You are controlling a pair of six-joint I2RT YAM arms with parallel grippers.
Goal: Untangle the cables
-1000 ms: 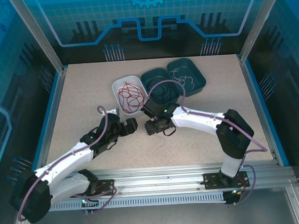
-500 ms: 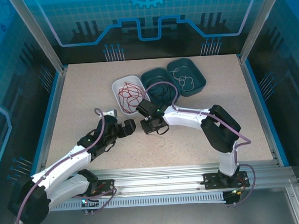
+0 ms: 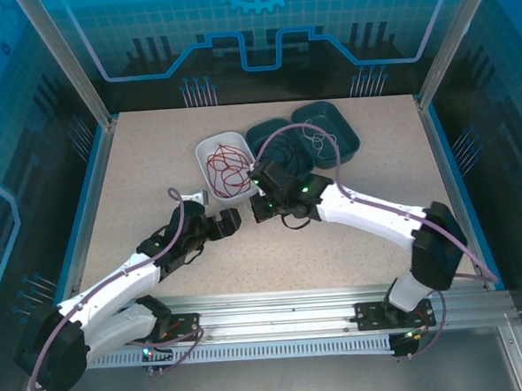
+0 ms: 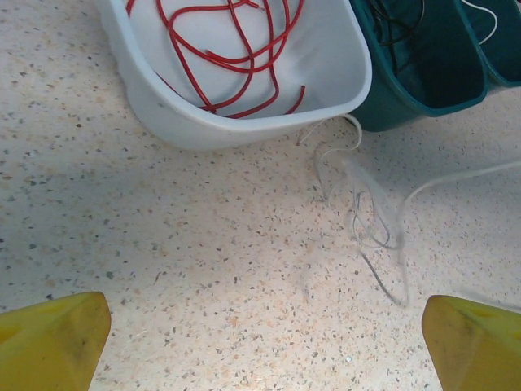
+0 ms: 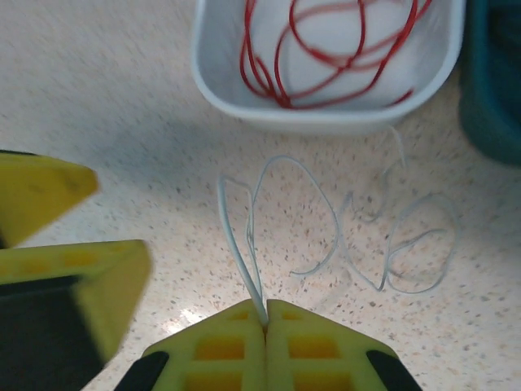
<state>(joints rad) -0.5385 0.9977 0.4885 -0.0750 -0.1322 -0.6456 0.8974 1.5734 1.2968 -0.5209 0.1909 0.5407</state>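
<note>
My right gripper [image 5: 264, 316] is shut on one strand of the whitish-grey cable [image 5: 326, 218], which lies in loose loops on the table just in front of the white bin [image 5: 244, 102]. The red cable [image 5: 326, 49] is coiled inside that bin. In the left wrist view the whitish-grey cable [image 4: 368, 220] lies ahead and to the right of my left gripper [image 4: 264, 326], which stands open over bare table. The black cable [image 4: 391, 23] lies in the nearer teal bin [image 4: 423, 81]. From above, the left gripper [image 3: 230, 220] and the right gripper [image 3: 260, 211] face each other closely.
A second teal bin [image 3: 350, 137] at the back holds a whitish wire [image 3: 322, 143]. The three bins stand in a row at the table's back middle. Blue walls and a metal frame ring the table. My left gripper's yellow fingers [image 5: 49, 195] show beside the right gripper.
The right arm's elbow has swung out to the right and its gripper has shifted slightly back toward the bins. The left arm has barely moved.
</note>
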